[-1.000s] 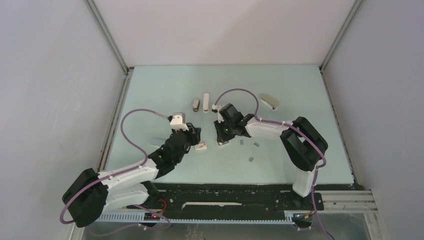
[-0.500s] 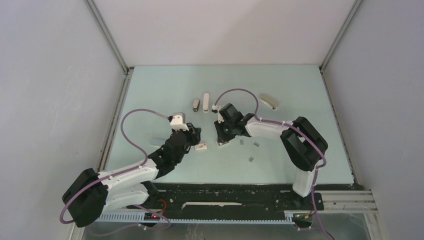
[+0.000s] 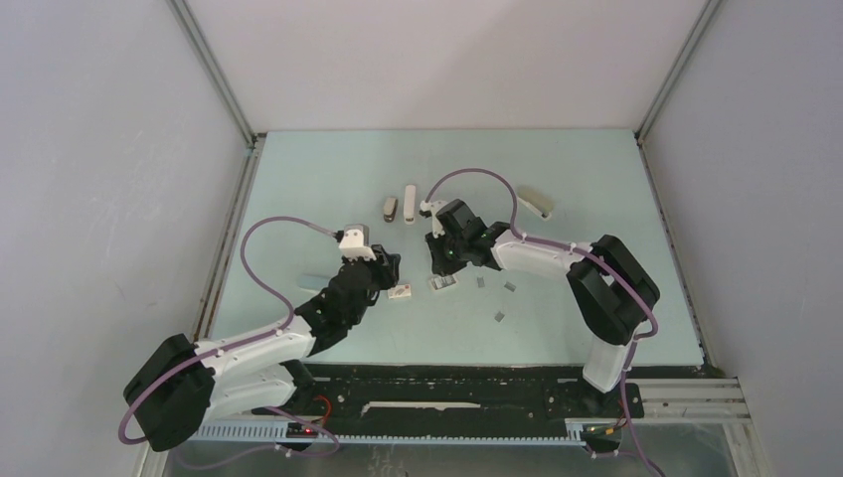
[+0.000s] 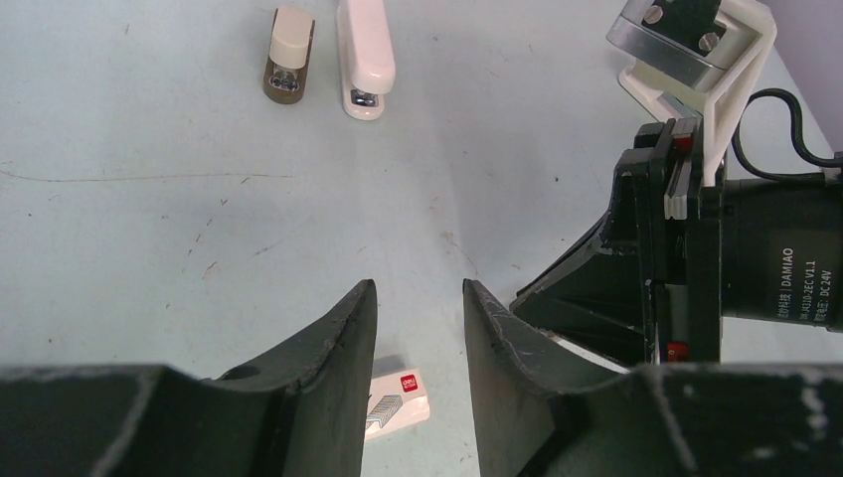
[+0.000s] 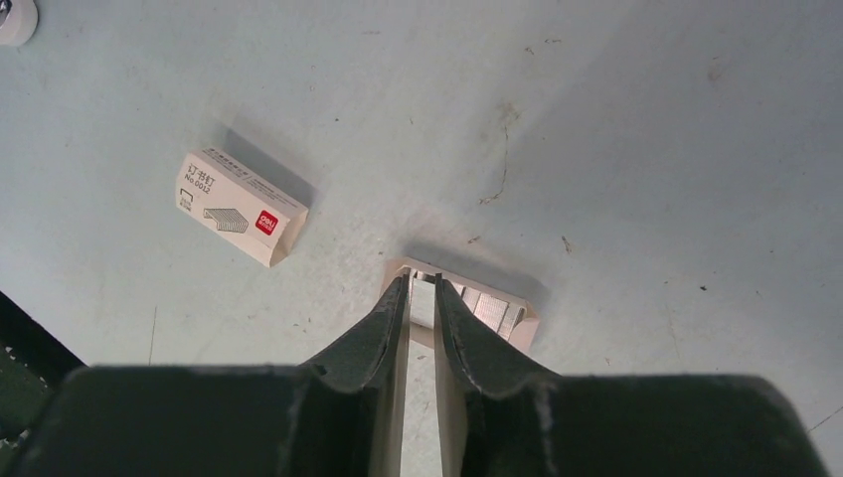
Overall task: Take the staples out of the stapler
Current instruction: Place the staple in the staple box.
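**Top external:** Your right gripper is down at mid-table, its fingertips on a small open box. The open box lies on the pale green table, just right of a small white printed box. Three short grey strips, the staples, lie loose on the table to the open box's right, near it but not touching. Your left gripper hangs just left of the printed box. Farther back, a brown-and-beige stapler and a slim white stapler sit side by side. A grey-topped stapler lies well off to the right.

**Left wrist:** Your left gripper has its fingers moderately apart with nothing between them, only the table and part of the small printed box beyond. The small white printed box shows low in the frame, partly hidden by the finger on the left side. The brown-and-beige stapler and the slim white stapler lie ahead at the top. The right arm fills the right side.

**Right wrist:** Your right gripper is drawn narrow, with a pale part of the open box showing between the fingertips. Past the tips, the open box shows a patch of ridged grey metal. You cannot tell for certain that this is staples. The small white printed box lies to the left, apart from the open box.
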Controlling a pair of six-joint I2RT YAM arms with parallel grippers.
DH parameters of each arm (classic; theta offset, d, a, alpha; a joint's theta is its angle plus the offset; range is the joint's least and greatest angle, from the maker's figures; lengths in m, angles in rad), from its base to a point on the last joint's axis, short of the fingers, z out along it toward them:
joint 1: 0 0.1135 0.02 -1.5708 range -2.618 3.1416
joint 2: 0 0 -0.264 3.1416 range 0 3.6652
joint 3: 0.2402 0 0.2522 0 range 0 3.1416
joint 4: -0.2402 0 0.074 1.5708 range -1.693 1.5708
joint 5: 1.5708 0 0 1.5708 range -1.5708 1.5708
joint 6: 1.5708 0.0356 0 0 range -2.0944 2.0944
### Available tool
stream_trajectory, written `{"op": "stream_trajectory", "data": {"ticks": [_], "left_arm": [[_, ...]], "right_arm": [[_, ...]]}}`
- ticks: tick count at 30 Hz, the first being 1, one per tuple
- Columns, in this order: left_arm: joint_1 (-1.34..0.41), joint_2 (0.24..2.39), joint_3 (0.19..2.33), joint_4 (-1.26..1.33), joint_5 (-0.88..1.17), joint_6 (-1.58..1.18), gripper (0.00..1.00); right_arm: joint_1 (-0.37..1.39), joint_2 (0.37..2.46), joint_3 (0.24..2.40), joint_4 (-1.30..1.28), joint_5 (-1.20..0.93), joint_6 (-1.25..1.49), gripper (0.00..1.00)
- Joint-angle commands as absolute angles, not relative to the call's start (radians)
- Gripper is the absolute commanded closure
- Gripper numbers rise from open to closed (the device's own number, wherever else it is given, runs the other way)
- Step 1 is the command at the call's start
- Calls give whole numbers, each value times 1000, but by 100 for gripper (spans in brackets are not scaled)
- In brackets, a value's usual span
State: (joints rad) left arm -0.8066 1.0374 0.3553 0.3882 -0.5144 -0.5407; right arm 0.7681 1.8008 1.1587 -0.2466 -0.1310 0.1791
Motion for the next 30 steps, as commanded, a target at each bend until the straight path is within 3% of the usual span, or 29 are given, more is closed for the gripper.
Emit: {"op": "stream_trajectory", "data": {"ticks": [1, 7, 30], "left_arm": [[-815, 1031, 346, 428, -540, -519, 57], [-817, 1034, 350, 424, -540, -518, 57], [-817, 1041, 358, 416, -538, -517, 57]], "right_arm": [[775, 1800, 1199, -220, -107, 148, 78], [773, 1843, 1228, -237, -120, 141, 84], [772, 1846, 1244, -280, -152, 108, 87]]}}
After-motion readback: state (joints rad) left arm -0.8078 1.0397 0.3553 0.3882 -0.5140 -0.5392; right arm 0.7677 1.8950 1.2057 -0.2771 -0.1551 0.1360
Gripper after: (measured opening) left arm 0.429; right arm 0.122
